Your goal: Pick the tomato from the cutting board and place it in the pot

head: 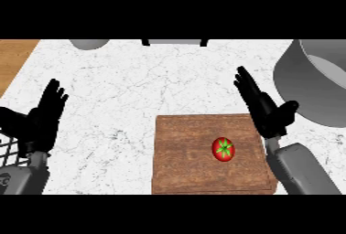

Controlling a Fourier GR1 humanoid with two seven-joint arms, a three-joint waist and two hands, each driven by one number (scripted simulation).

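Observation:
A red tomato with a green stem star lies on the right half of the brown wooden cutting board. My right hand stands open just above the board's right edge, fingers straight and pointing away, a short way up and right of the tomato and apart from it. The large grey pot sits at the right edge of the view, beyond that hand. My left hand rests open at the left, fingers up, far from the board.
The white marble counter spreads between the hands. A grey round object and a dark-framed grey item sit at the far edge. Wooden surface shows at the far left. A black wire rack is at lower left.

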